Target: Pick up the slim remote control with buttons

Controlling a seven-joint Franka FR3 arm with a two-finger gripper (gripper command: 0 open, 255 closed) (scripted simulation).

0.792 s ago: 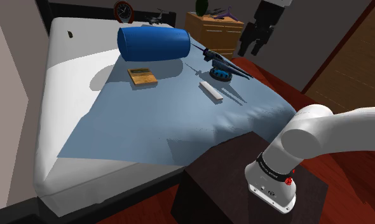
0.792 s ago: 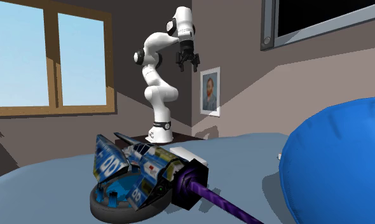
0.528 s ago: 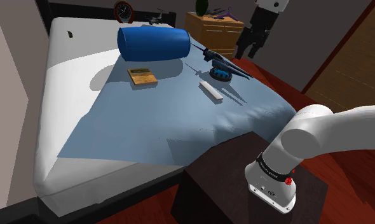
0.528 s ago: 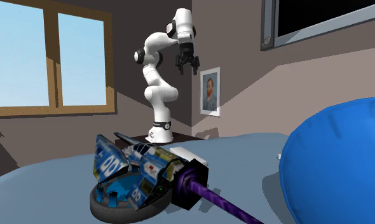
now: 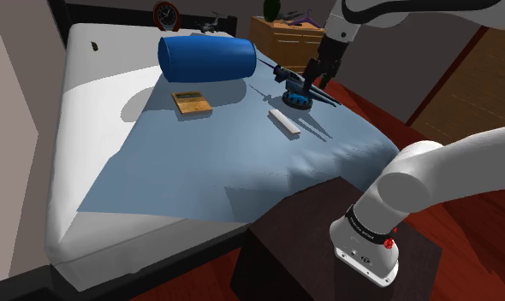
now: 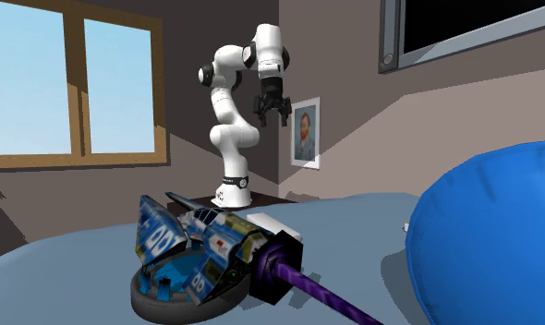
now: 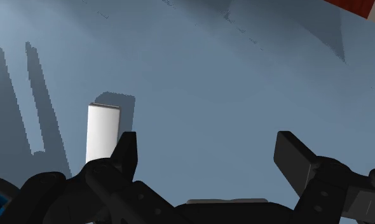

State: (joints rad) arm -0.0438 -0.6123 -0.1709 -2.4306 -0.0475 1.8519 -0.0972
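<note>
Lowered over the bed [image 5: 199,162] since earlier, the gripper [image 5: 317,77] hangs open and empty; in the shoulder view the white remote [image 5: 285,122] lies at its seven o'clock, long axis ten-to-four.

— What's the arm [image 5: 430,175] like?
— Smooth white rounded links, dark rings at the joints, a black band with pale marks and small red dots near its foot.
— The gripper [image 7: 206,141]?
— All black, two blocky fingers [image 7: 126,149].

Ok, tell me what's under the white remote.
The remote lies flat on the blue bedspread. Anything beneath it is covered. The open tool isn't touching it.
</note>
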